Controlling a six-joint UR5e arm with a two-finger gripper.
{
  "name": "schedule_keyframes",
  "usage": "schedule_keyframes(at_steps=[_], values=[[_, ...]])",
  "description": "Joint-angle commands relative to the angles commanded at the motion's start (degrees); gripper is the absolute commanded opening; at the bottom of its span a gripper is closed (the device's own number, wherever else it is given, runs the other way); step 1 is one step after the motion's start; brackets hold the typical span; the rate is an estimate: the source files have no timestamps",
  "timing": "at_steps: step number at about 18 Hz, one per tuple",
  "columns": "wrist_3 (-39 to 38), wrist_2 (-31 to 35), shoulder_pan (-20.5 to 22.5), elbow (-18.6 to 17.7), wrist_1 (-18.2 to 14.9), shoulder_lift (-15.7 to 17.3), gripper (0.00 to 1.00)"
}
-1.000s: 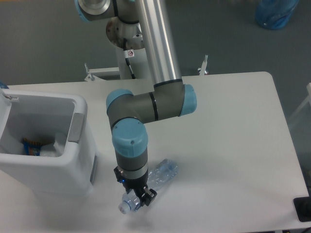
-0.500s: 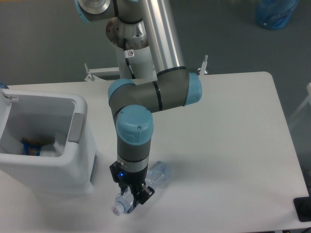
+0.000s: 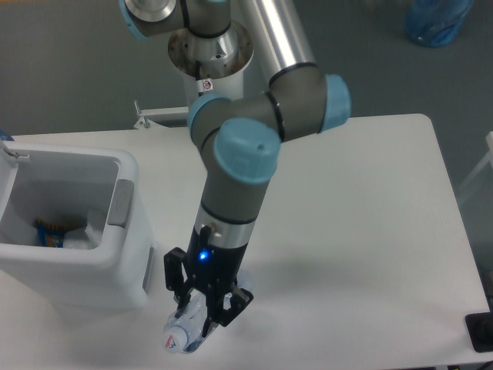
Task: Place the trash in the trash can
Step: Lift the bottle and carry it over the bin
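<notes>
My gripper (image 3: 202,310) is shut on the crushed clear plastic bottle (image 3: 183,333), which is lifted off the table near the front edge; its pale cap points down-left. The arm hides most of the bottle's body. The trash can (image 3: 119,247), a large white bin with a thick rim and a grey panel, stands at the left, just left of the gripper. Inside it lie a crumpled white paper wad (image 3: 77,239) and a blue-orange wrapper (image 3: 48,232).
The white table (image 3: 370,231) stretches to the right of the arm. A black object (image 3: 481,331) sits at the table's right front corner. A blue bag (image 3: 437,19) lies on the floor at the top right.
The gripper has risen with the bottle in it and shifted slightly left toward the bin. The arm's elbow swung up and to the right.
</notes>
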Motion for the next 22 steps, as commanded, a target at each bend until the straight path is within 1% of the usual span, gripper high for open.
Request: schedule_keyframes(at_steps=[2, 5, 7, 10, 13, 15, 17, 20, 22], values=[[-1.8, -6.2, 1.3, 1.0, 0.2, 0.0, 0.51], [-3.4, -12.5, 2.4, 2.0, 0.2, 0.3, 0.51], [-3.6, -15.6, 2.6, 3.0, 0.3, 0.4, 0.51], [-6.3, -19.4, 2.6, 6.0, 0.4, 0.8, 0.51], [-8.5, -23.5, 2.6, 7.9, 0.4, 2.1, 0.51], [-9.6, -26.7, 2.6, 7.7, 0.4, 3.7, 0.51], [-11.9, -27.3, 2.1, 6.8, 0.4, 5.4, 0.51], [-11.9, -28.2, 0.4, 4.2, 0.4, 6.7, 0.51], [-12.1, -29.4, -0.6, 3.3, 0.4, 8.3, 0.52]])
